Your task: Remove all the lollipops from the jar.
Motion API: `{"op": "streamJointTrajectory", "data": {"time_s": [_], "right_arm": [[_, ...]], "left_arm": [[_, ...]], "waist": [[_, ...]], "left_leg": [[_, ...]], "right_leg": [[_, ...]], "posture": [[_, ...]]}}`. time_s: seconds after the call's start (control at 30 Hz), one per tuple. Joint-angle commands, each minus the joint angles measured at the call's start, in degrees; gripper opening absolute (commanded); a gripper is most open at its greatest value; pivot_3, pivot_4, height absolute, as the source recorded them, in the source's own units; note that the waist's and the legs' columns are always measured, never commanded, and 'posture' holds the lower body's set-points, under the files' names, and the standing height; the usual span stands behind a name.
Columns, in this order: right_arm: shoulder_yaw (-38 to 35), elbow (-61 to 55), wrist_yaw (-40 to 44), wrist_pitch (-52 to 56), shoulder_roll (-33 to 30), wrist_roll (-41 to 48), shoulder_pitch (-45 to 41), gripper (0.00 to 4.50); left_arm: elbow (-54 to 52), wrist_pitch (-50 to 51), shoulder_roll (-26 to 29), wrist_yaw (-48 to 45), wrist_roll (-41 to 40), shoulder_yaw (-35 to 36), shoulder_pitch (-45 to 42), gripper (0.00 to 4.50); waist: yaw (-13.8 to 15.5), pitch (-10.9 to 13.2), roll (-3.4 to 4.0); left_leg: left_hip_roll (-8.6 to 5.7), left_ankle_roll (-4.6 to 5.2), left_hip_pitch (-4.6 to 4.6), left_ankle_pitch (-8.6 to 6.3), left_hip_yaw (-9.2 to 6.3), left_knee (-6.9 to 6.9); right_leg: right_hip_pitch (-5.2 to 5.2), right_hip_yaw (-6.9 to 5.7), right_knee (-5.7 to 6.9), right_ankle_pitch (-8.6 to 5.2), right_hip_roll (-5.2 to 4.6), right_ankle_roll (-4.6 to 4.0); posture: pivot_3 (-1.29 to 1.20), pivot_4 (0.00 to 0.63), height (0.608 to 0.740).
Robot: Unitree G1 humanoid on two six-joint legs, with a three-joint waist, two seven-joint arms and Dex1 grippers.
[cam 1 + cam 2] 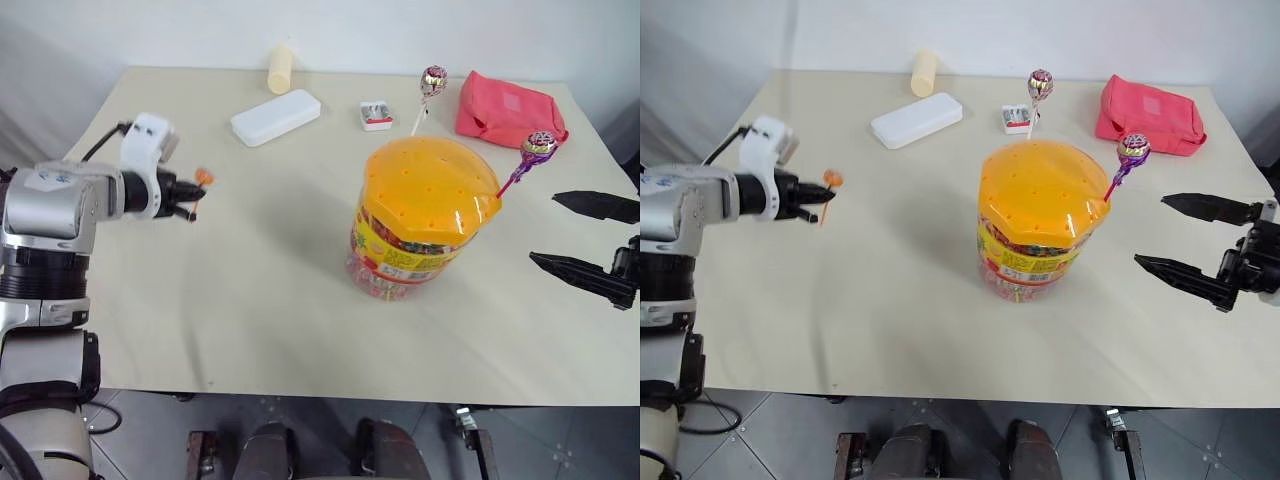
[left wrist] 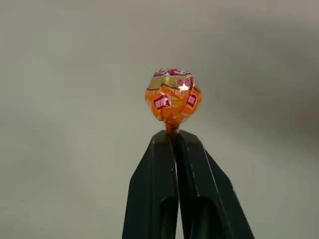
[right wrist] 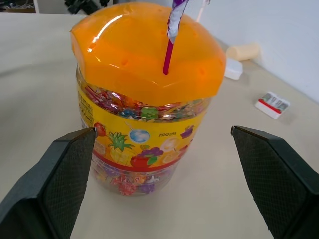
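nearest the camera, a grey tiled floor (image 1: 520,440) shows below the front edge of a pale beige table (image 1: 260,300). the left gripper (image 1: 192,196) hangs over the table's left side, its fingers pressed together on the stick of a gold-red lollipop (image 1: 204,177), well apart from the jar. the right gripper (image 1: 580,238) stands at the right edge, its two black fingers spread wide and empty, pointing toward the jar.

the jar (image 1: 420,215) stands upright right of the table's middle, a clear tub with a yellow-red label and a domed orange lid (image 1: 430,180) dotted with holes. a purple lollipop (image 1: 540,146) leans out of the lid's right side on a pink-purple stick; a pink-silver lollipop (image 1: 433,80) rises on a white stick at the lid's far side.

farther back lie a flat white box (image 1: 275,117), a small red-and-white packet (image 1: 376,115) and a red pouch (image 1: 508,110) at the far right. a cream cylinder (image 1: 281,67) lies at the far edge, against a white wall (image 1: 300,25).

the left wrist view adds the held lollipop's wrapper up close: orange foil with small red labels and a gold-pink crown, the black fingers (image 2: 154,194) shut just under the ball. the right wrist view adds the fruit pictures on the label, the sweets packed inside the tub, and the pink-purple stick entering a hole in the lid, with the jar between the open fingers (image 3: 55,184) but beyond their tips.
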Motion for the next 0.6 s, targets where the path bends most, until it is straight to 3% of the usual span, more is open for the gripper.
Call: {"op": "streamJointTrajectory", "data": {"time_s": [0.03, 0.07, 0.17, 0.43, 0.57, 0.6], "right_arm": [[1.0, 1.4, 0.2, -1.7, -0.2, -0.8, -2.4, 4.50], [1.6, 1.9, 0.3, -1.9, -0.2, -1.0, -3.0, 4.50], [2.6, 2.8, 0.4, -2.3, -0.2, -1.5, -4.2, 4.50], [2.7, 3.8, 0.4, -2.6, -1.0, -2.0, -5.0, 4.50], [1.9, 4.3, 0.6, -2.9, -1.2, -2.7, -4.9, 4.50], [1.6, 4.2, 0.5, -2.9, -1.2, -2.8, -4.8, 4.50]], "left_arm": [[-0.5, 5.3, 1.7, 3.2, 2.9, -0.8, 1.5, 0.02], [-0.4, 6.7, 1.9, 3.2, 2.8, -0.8, 2.1, 0.02], [0.1, 7.1, 2.3, 4.4, 3.7, -0.5, 3.1, 0.68], [-7.6, 11.1, 5.3, -1.6, -0.4, -2.5, -3.6, 3.06], [-8.4, 8.4, 3.2, -4.1, -2.0, -3.0, -9.9, 4.32], [-8.1, 7.1, 1.9, -5.2, -2.8, -3.0, -11.5, 4.45]], "waist": [[0.0, 0.0, -0.01], [0.0, 0.0, -0.03], [-0.1, 0.0, -0.03], [0.0, 0.0, -0.09], [0.0, 0.0, -0.11], [-0.1, 0.0, -0.11]], "left_leg": [[0.00, 0.00, 0.01, 0.00, 0.00, 0.00], [0.00, 0.00, 0.00, 0.00, -0.01, 0.00], [0.01, 0.00, 0.00, 0.00, 0.01, 0.00], [0.01, 0.00, -0.01, 0.00, 0.02, 0.00], [0.00, 0.00, -0.01, 0.00, 0.03, 0.02], [0.00, 0.00, 0.00, 0.00, 0.03, 0.02]], "right_leg": [[0.00, -0.01, 0.00, 0.00, 0.01, 0.00], [0.00, -0.01, 0.00, 0.00, 0.01, 0.00], [-0.01, -0.01, 0.01, 0.00, 0.01, 0.00], [-0.02, -0.02, 0.02, 0.00, 0.00, 0.00], [-0.02, 0.00, 0.03, 0.00, -0.01, 0.00], [-0.02, 0.00, 0.05, 0.00, -0.01, 0.00]], "posture": [[0.00, 0.150, 0.740], [0.00, 0.150, 0.740], [0.00, 0.150, 0.740], [0.00, 0.150, 0.740], [0.00, 0.150, 0.740], [0.00, 0.150, 0.740]]}}
